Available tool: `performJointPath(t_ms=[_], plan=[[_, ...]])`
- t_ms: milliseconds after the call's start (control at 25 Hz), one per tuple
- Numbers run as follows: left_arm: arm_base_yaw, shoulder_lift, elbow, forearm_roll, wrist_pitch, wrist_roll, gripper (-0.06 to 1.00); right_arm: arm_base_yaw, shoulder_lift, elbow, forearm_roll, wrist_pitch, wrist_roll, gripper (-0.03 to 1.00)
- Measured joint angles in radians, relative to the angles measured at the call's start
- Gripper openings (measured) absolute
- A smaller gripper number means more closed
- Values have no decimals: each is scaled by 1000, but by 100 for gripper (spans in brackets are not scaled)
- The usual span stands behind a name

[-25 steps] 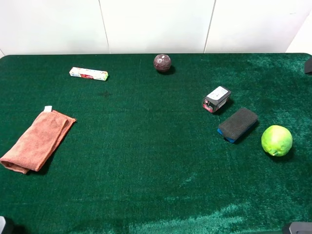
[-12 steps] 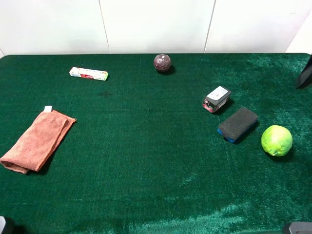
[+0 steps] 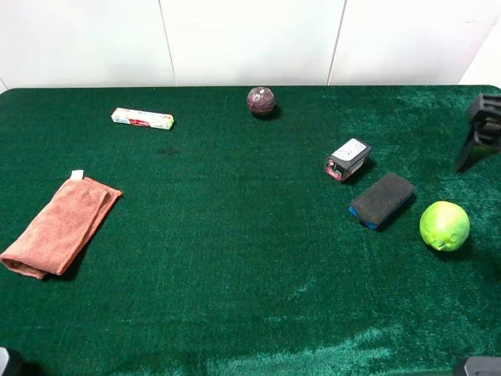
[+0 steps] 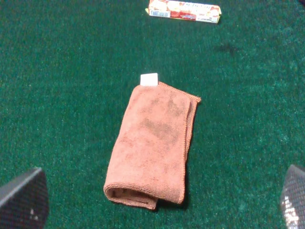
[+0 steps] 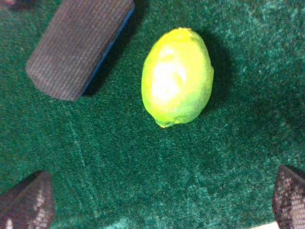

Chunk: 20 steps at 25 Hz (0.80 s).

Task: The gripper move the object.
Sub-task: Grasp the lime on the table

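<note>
The object, a bright yellow-green lime [image 3: 445,225], lies on the green table near the right edge. In the right wrist view the lime [image 5: 177,76] sits ahead of my right gripper [image 5: 157,210], between its wide-spread fingertips [image 5: 26,202]. In the high view the right gripper [image 3: 473,141] is a black claw at the right edge. It hangs above the table, behind the lime and apart from it. It is open and empty. My left gripper [image 4: 157,210] is open and empty short of an orange cloth [image 4: 155,143].
A black block with a blue base [image 3: 381,200] lies just left of the lime. A small black-and-white device [image 3: 347,159] lies behind that block. A dark maroon ball [image 3: 261,101] is at the back middle. A long snack pack [image 3: 142,118] and the orange cloth [image 3: 59,225] are on the left.
My right gripper has come further into the high view from the right edge, moving left and toward the lime. Nothing on the table has moved.
</note>
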Motion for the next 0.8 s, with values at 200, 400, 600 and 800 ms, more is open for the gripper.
performJointPath(t_ms=[200,400,600,800], plan=[[0,0,0,1,0,0,99,0,0,65,0,-71,9,70],[0,0,0,1,0,0,99,0,28,113,0,-116,18,70],[0,0,0,1,0,0,99,0,112,114,0,-169,19,70],[0,0,0,1,0,0,99,0,186,114,-1,-218,19,70]])
